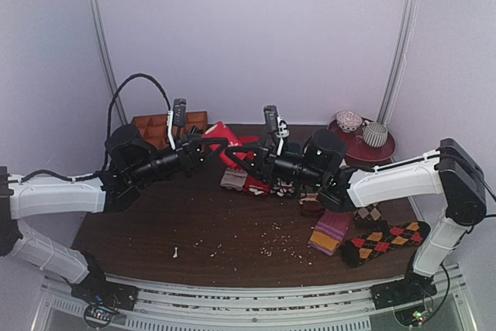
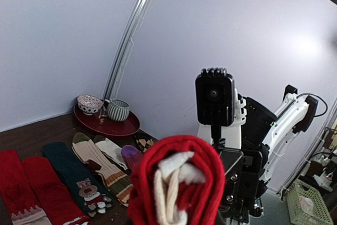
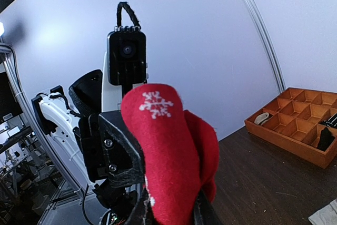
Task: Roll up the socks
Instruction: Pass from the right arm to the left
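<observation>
socks [image 3: 166, 151]: red bundle above the table [image 1: 194, 230], far centre, between both arms | right gripper [image 1: 239, 157]: jaws narrow, clamped on the socks | left gripper [image 1: 218, 149]: against the bundle's left side, grip cannot be told

The left arm [image 1: 62, 193] and right arm [image 1: 395, 177] bar the middle of the table [image 1: 194, 222]; the room lies in front of them.
The left gripper [image 1: 211, 149] and right gripper [image 1: 240, 157] meet nose to nose above the back centre, both clamped on the socks [image 1: 221, 134], so no gap lies between them. Behind, a compartment tray [image 1: 155, 125] blocks the back left corner, and a red plate [image 1: 364, 153] with a bowl [image 1: 348, 120] and a ribbed cup [image 1: 375, 134] blocks the back right. Flat socks [image 2: 89, 177] lie in a row under the right arm. A purple sock [image 1: 332, 230] and argyle socks [image 1: 387, 239] fill the front right. Front centre and front left hold only crumbs [image 1: 275, 247].
</observation>
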